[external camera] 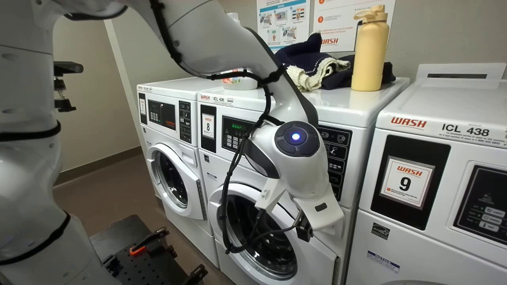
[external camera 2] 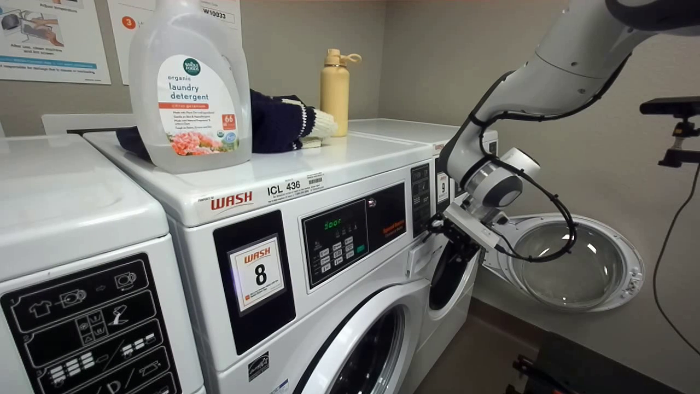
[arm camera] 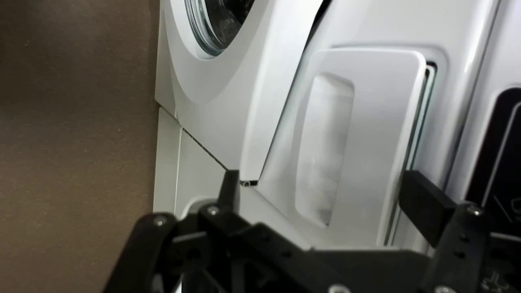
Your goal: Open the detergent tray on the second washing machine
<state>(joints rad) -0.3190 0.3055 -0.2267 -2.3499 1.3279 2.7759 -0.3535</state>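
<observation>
The second washing machine, marked 8, is white with a dark round door and a black button panel, in both exterior views (external camera: pixel 222 168) (external camera 2: pixel 317 312). Its pale detergent tray (external camera 2: pixel 421 258) sits right of the panel; in the wrist view (arm camera: pixel 370 134) it has a recessed grip and stands slightly proud of the front, with a thin gap along its right edge. My gripper (arm camera: pixel 321 183) is open, its black fingers spread on either side of the tray's lower part. Contact cannot be told. The gripper (external camera 2: pixel 449 241) is close to the tray; the arm hides most of it in an exterior view.
Washer 9 (external camera: pixel 475 253) and another washer (external camera: pixel 174 136) flank it. A detergent bottle (external camera 2: pixel 191 109), dark knit cloth (external camera 2: pixel 279 123) and yellow bottle (external camera 2: pixel 334 101) stand on top. An open round door (external camera 2: pixel 569 262) juts out beyond the arm. A black cart (external camera: pixel 138 257) is below.
</observation>
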